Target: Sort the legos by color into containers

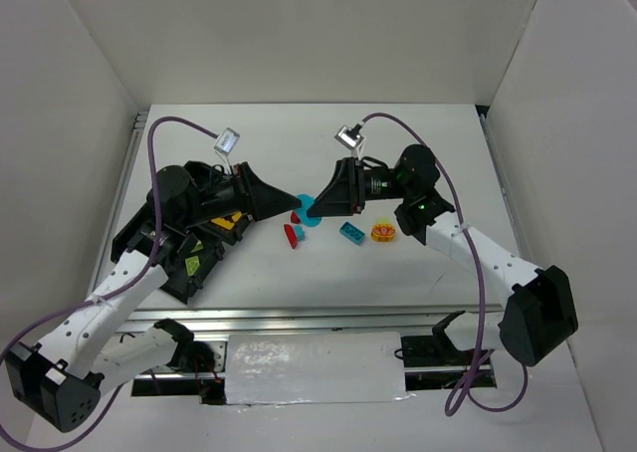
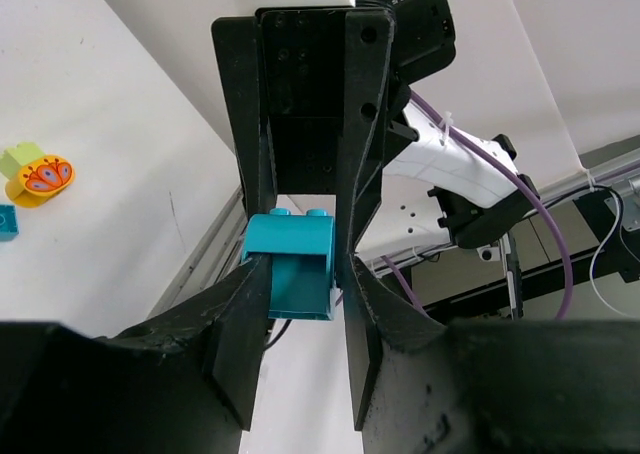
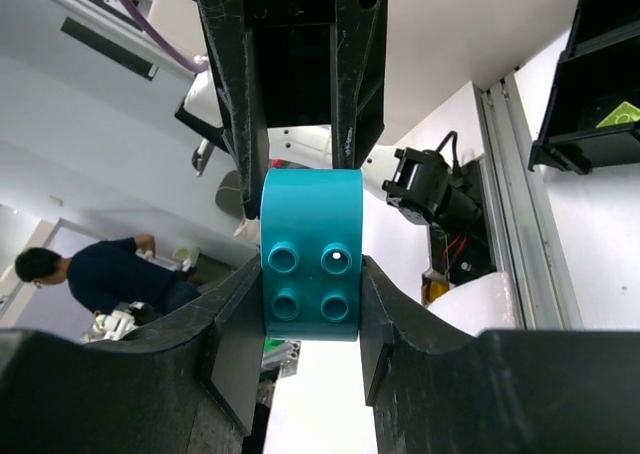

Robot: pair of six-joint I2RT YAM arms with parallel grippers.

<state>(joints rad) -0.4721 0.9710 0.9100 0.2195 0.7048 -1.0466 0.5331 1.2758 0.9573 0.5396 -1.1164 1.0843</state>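
A cyan-blue brick (image 1: pixel 312 214) with a rounded end hangs above the table's middle, between both grippers, which meet tip to tip. My right gripper (image 1: pixel 319 205) is shut on it; in the right wrist view both fingers press the studded brick (image 3: pixel 310 254). My left gripper (image 1: pixel 302 202) closes on its other end (image 2: pixel 292 264). The black tray (image 1: pixel 149 235) lies at the left under the left arm. It holds an orange-yellow brick (image 1: pixel 229 223) and a lime green brick (image 1: pixel 191 266). On the table lie two red bricks (image 1: pixel 291 235) and a cyan brick (image 1: pixel 349 233).
An orange-yellow piece with a butterfly print (image 1: pixel 384 232) lies right of the cyan brick; it also shows in the left wrist view (image 2: pixel 38 177). White walls enclose the table on three sides. The tray's corner (image 3: pixel 600 74) shows in the right wrist view.
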